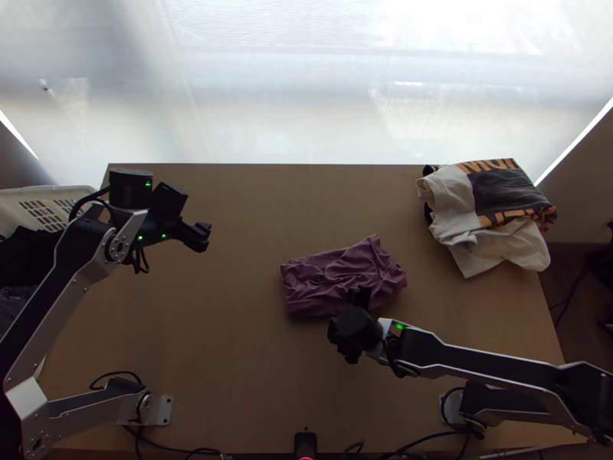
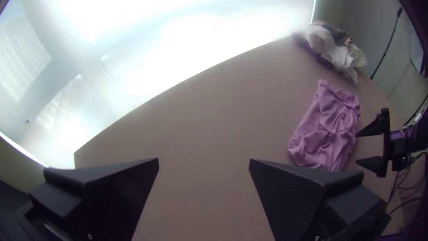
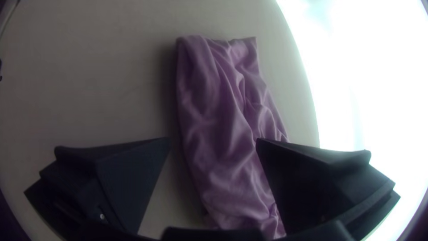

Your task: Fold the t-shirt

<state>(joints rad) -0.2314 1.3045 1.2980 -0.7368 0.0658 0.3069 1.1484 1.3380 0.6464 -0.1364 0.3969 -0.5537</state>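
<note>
Right end effector, fingers apart, is at purple t-shirt's near edge; folding appears nearly complete, smoothing possibly remains.

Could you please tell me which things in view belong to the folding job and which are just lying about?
For the job:
purple t-shirt, creased, roughly rectangular
left gripper, open
right gripper, open, by its near edge

Just lying about, it seems:
pale printed clothing at the table's far right corner
white basket at the left
</note>
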